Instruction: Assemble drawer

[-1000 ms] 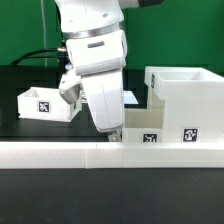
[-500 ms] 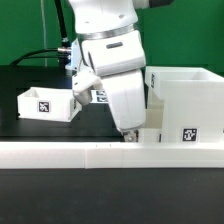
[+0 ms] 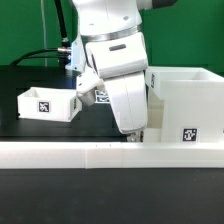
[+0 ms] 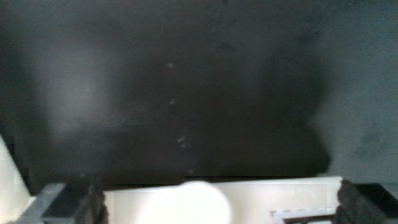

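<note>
The drawer's tall white casing stands at the exterior view's right with a tag on its front. One small tray sits at the left, tag facing the camera. The second tray is mostly inside the casing. My gripper is low at its left end. In the wrist view the gripper is open. Its fingers stand on either side of the tray's white front, which carries a round knob. I cannot tell whether the fingers touch the tray.
The long white rail runs along the table's front, right below the gripper. The marker board lies behind the arm. Black cables hang at the back left. The tabletop is black.
The arm has moved to the exterior view's right and pushed the second tray into the casing, which now hides the tag that showed a second ago. The casing and the left tray have not moved.
</note>
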Available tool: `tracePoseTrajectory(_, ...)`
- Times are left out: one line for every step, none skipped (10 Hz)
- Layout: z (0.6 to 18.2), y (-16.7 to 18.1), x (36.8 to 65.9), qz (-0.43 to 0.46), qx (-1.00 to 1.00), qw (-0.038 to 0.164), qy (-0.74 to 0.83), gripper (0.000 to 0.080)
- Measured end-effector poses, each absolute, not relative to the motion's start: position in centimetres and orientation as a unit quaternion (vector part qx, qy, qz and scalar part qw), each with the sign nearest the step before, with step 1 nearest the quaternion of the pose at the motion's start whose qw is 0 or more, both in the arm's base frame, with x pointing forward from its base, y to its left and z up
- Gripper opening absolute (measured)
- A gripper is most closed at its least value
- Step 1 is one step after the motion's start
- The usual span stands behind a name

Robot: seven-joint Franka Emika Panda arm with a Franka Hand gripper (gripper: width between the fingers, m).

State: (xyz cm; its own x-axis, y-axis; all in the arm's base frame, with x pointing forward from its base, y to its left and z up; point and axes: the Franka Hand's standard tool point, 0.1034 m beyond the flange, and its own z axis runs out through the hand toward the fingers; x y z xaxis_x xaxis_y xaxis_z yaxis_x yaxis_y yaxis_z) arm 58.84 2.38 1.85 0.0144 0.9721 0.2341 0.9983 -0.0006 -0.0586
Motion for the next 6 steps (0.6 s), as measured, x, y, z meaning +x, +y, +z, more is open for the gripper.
tracePoseTrajectory(1.8,3.1,58.8,-0.062,-0.702,0.108,-0.701,0.0649)
tracePoseTrajectory(1.8,3.6,58.9,-0.062,-0.699,0.111,-0.703,0.0649)
tracePoseTrajectory(1.8,3.6,59.0,-0.062,-0.699,0.11,-0.704,0.0649)
tracePoseTrajectory(1.9,3.6,59.0,-0.061,-0.699,0.109,-0.704,0.0649)
tracePoseTrajectory(1.9,3.5,59.0,-0.061,-0.699,0.109,-0.705,0.0649)
tracePoseTrajectory(1.7,2.1,58.8,-0.059,-0.691,0.109,-0.712,0.0649)
